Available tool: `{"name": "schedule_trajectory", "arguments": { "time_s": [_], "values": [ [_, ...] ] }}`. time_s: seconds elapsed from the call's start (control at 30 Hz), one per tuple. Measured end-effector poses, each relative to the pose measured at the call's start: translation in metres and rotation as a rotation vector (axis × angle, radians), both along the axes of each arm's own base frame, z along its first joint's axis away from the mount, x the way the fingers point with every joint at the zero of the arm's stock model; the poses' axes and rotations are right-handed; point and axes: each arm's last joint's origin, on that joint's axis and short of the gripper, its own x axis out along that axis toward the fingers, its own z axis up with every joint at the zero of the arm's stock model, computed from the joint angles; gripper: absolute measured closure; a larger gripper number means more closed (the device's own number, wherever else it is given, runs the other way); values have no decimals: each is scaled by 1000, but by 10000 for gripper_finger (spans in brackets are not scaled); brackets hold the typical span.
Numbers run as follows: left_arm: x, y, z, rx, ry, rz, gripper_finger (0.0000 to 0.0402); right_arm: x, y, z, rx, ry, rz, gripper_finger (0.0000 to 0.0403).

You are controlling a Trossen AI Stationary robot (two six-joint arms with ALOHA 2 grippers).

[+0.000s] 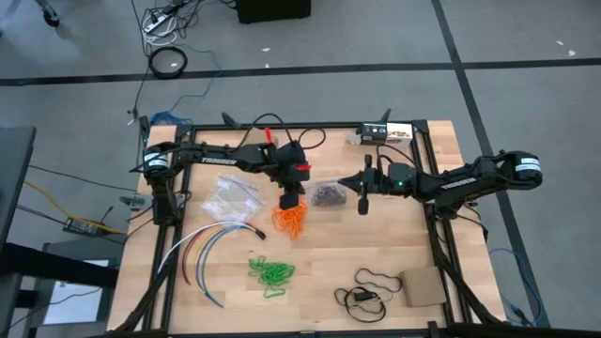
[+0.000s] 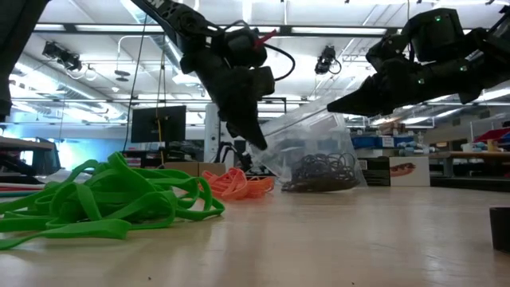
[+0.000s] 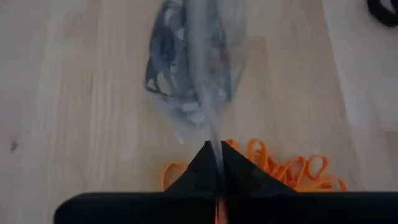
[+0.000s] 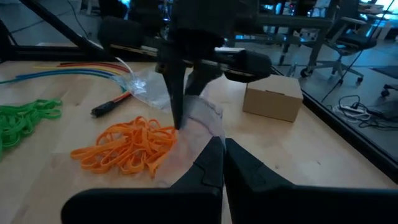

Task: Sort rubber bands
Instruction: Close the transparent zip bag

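Counting three heaps of thin rubber bands from my remote seat: one heap of orange rubber bands [image 1: 291, 220] mid-frame in the high view, one heap of bright green rubber bands [image 1: 270, 273] lower down and left of centre, and one clump of dark brown-black rubber bands [image 1: 328, 194] inside a clear plastic bag [image 2: 315, 151] just right of the orange heap. A second clear plastic bag [image 1: 228, 199] lies empty-looking left of centre. One fan of long coloured cables [image 1: 202, 249] sits lower left, one thin black cord loop [image 1: 368, 289] lower right, one flat cardboard piece [image 1: 423, 287] beside it.

My left gripper [image 3: 215, 160] reaches in from upper left, tilted down, its jaws pinching the rim of the dark-band bag, just above the orange heap. My right gripper [image 4: 219, 149] comes in level from the right, jaws pressed together at the bag's other edge; I cannot tell if film is caught there.

Light wooden tabletop [image 1: 376, 244] in a black frame; grey floor around, workshop with monitors behind.
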Motion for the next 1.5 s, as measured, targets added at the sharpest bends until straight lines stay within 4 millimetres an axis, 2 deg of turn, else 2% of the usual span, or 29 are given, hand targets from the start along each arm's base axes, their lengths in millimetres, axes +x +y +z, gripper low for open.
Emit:
{"name": "schedule_trajectory", "arguments": {
  "time_s": [0.1, 0.17, 0.33, 0.47, 0.6, 0.7, 0.8, 1.0, 1.13, 1.23, 1.33, 1.5],
  "values": [
    [1, -1, 1, -49, -28, -34, 385, 0, -1, 0, 32, -7, -49, 403],
    [1, -1, 2, -53, -36, -40, 362, -1, -2, -1, 63, -6, -102, 403],
    [-5, 4, 10, -31, -37, -15, 272, -3, -6, -7, 115, 33, -231, 403],
    [-13, 20, 22, 27, -55, 58, 201, -7, -14, -11, 163, 55, -337, 403],
    [-27, 35, 40, 49, -78, 118, 152, -13, -24, -16, 190, 94, -469, 403],
    [-40, 40, 52, 58, -66, 132, 133, -20, -32, -20, 204, 145, -550, 403],
    [-53, 36, 60, 55, -22, 118, 128, -30, -40, -26, 209, 237, -646, 403],
    [-72, 23, 66, 28, 103, 77, 131, -58, -50, -36, 231, 436, -830, 403],
    [-83, 12, 59, 15, 148, 48, 131, -71, -53, -33, 254, 480, -870, 401],
    [-96, 5, 46, 6, 170, 43, 131, -80, -53, -29, 247, 514, -861, 384],
    [-110, -2, 27, -41, 155, 61, 131, -86, -52, -23, 216, 507, -846, 345],
    [-127, -17, -8, -111, 56, 75, 132, -91, -50, -5, 186, 366, -833, 252]
  ]
}}
